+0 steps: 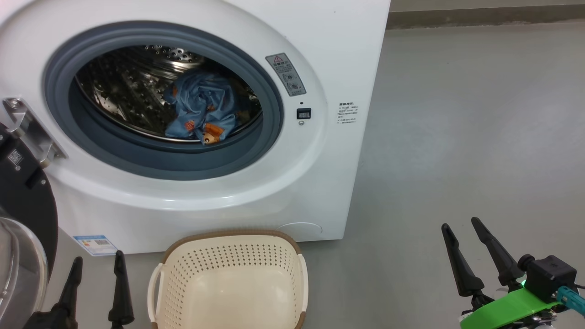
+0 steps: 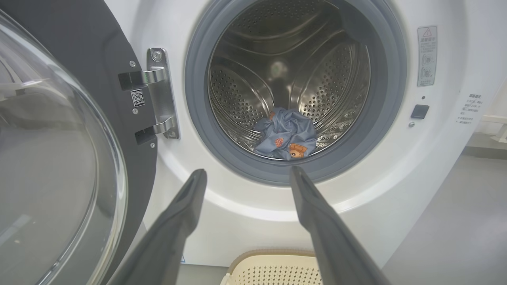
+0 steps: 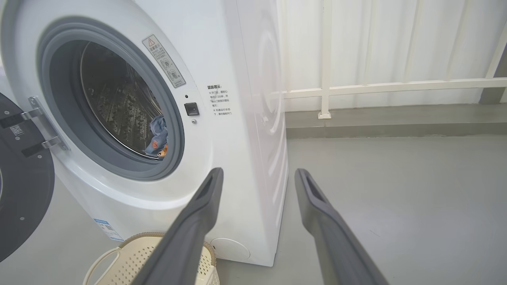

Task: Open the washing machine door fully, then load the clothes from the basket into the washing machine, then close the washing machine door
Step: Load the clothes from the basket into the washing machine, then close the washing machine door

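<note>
Grey smooth floor [image 1: 457,137] runs under and to the right of the washing machine [image 1: 347,55], with a white railing [image 3: 324,59] behind it in the right wrist view. The washing machine door [image 1: 27,196] stands swung open at the left on its steel hinge [image 2: 160,93], its glass bowl bulging outward. Inside the steel drum [image 1: 123,87], the clothes [image 1: 201,109] lie as a crumpled blue bundle with orange figures, low and near the front, behind the grey seal [image 1: 151,160]. The basket [image 1: 228,234] sits on the floor just before the machine, its pale bottom in plain sight. The left tool [image 1: 98,256] hangs released near the basket's left handle, fingers apart and grasping nothing. The right tool [image 1: 460,224] is likewise spread, well apart to the right over the floor.
</note>
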`<state>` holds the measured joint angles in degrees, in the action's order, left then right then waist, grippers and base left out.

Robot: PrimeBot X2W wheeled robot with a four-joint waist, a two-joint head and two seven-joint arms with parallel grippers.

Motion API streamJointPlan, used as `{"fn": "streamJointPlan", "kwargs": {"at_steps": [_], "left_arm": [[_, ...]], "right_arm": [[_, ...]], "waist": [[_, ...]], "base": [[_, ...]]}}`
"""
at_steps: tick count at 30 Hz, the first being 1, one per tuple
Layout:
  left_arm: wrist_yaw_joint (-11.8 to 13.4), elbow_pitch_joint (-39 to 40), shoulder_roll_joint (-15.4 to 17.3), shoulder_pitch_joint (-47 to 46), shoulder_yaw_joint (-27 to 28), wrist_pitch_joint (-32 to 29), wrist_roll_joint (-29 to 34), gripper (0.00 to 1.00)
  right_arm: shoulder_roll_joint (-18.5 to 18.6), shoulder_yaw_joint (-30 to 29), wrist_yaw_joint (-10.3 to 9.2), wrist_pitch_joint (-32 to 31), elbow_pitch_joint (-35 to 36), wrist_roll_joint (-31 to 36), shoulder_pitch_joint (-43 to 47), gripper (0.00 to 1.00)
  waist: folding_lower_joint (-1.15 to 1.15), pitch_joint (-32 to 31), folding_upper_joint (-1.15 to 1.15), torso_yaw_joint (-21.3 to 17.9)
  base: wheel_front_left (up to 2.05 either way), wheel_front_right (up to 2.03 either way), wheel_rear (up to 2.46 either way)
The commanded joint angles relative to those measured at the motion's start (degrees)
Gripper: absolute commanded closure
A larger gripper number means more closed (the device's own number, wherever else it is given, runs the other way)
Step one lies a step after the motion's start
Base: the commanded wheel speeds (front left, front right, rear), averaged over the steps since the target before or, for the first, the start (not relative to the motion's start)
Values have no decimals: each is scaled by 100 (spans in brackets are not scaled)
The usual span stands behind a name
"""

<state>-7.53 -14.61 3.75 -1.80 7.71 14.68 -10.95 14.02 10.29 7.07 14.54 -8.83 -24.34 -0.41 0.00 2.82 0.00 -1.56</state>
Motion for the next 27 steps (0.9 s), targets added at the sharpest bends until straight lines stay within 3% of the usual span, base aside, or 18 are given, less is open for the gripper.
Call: {"fn": "streamJointPlan", "kwargs": {"at_steps": [1,18,27], "left_arm": [[4,179,40,-25,203,31,-13,0],[4,226,11,-41,207,32,54,0],[4,236,-14,-16,250,32,129,0]], "right_arm": [[108,60,42,46,149,-8,-6,7],[119,71,42,46,153,-6,-31,9],[124,80,42,46,146,-3,-23,9]], "waist": [[0,0,0,0],[0,16,0,-8],[0,-5,0,-5]], "base": [[0,0,0],[-1,1,0],[-83,83,0]]}}
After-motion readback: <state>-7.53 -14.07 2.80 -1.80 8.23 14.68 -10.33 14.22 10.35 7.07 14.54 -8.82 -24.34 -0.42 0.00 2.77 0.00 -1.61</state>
